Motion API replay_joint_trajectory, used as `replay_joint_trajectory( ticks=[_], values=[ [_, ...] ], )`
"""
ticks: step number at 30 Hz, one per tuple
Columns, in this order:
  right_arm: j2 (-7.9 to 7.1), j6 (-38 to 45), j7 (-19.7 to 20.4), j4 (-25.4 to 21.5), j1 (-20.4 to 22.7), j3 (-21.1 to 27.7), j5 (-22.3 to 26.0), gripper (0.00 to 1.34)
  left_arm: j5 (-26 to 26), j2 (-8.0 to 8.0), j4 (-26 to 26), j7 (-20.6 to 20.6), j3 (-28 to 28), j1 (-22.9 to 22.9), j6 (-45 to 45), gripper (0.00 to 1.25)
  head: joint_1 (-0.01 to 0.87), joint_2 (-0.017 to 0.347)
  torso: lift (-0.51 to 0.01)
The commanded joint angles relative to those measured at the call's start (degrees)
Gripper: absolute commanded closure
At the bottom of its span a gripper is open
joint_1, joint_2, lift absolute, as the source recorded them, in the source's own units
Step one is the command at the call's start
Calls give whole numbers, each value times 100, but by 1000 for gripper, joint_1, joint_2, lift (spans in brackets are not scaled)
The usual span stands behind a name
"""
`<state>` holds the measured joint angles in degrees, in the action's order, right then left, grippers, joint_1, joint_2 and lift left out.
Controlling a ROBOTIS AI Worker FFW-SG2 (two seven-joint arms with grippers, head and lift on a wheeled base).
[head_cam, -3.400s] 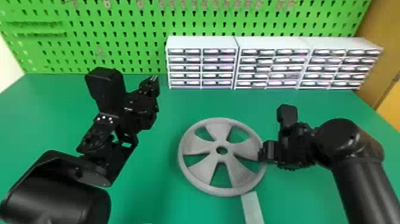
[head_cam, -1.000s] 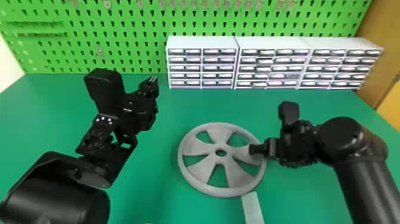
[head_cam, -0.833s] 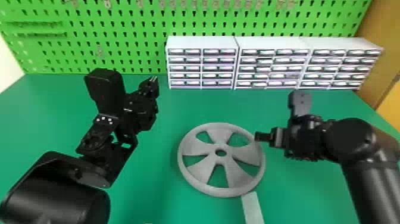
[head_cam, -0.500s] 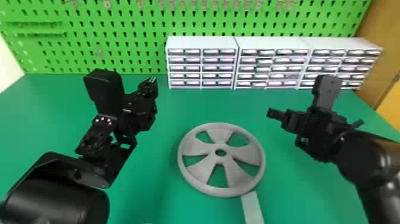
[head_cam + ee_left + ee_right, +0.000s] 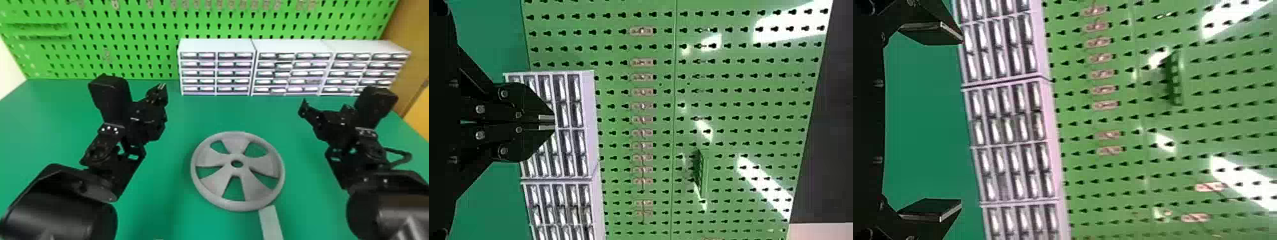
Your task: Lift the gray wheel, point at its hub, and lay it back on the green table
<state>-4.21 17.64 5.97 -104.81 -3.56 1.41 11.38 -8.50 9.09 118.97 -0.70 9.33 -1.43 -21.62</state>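
Note:
The gray wheel (image 5: 220, 188) lies flat on the green table (image 5: 166, 191), its hub hole facing up. My left gripper (image 5: 162, 86) is parked above the table to the wheel's left; in the left wrist view the left gripper (image 5: 554, 123) has its fingertips together, holding nothing. To the wheel's right and farther back hangs my right gripper (image 5: 326, 106), apart from the wheel. The right wrist view shows the right gripper (image 5: 962, 122) with its two fingers wide apart and nothing between them.
White drawer cabinets (image 5: 217, 46) stand in a row at the table's back, before a green pegboard (image 5: 153, 41). A gray flat bar (image 5: 270, 221) lies at the wheel's near right edge, toward the table's front.
My right gripper has left the wheel's right rim, moved right and back, and turned to face the cabinets with its fingers spread. The left arm and the wheel have stayed put over the last second.

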Motion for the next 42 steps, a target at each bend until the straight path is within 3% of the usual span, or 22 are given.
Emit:
replay_joint_trajectory(
  ticks=[1,20,25,29,33,35,42],
  values=[
    [-80,-621,-8,31,162,-106,-110,145,15,-39,-40,0,-37,-15,0,1188,692,48,-93],
    [-124,-964,-8,40,321,-299,-136,150,94,-101,-102,0,-125,-94,26,1159,692,48,-93],
    [-124,-964,-8,40,321,-299,-136,150,-55,-127,-190,26,-160,-94,26,845,692,48,-93],
    [-133,-964,-16,31,312,-308,-128,150,-161,-162,-242,26,-195,-68,35,389,692,48,-93],
    [-142,-964,-16,31,303,-317,-128,150,-126,-171,-304,26,-186,-32,79,59,692,48,-93],
    [-142,-964,-16,31,303,-326,-136,150,-108,-171,-330,-18,-177,-6,70,-2,692,48,-93],
    [-151,-964,-16,22,303,-343,-198,150,-117,-215,-418,-220,-195,38,79,-2,692,48,-93]
  ],
)
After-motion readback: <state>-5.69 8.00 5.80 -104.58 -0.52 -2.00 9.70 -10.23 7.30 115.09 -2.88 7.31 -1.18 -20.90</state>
